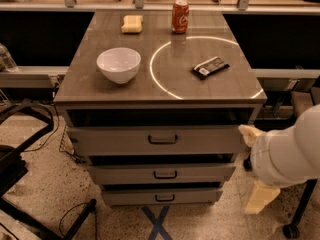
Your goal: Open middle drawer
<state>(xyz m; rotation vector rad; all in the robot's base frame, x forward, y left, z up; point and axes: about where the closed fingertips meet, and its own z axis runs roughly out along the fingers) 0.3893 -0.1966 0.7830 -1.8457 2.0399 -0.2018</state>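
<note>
The middle drawer [162, 174] is the second of three grey-beige fronts in the cabinet, and its small dark bar handle [165, 174] sits at its centre. The taller top drawer [160, 140] is above it and the lowest drawer [162, 197] below. My white arm [287, 154] comes in from the lower right. The cream gripper [260, 198] hangs beneath it, to the right of the cabinet at about the height of the middle drawer. It is apart from every handle.
On the tabletop [100, 91] stand a white bowl [118, 64], a red soda can [180, 15], a yellow sponge [132, 24] and a dark snack bar [210, 67]. A black chair base [30, 184] and cables lie on the floor at left. A blue X [157, 224] marks the floor in front.
</note>
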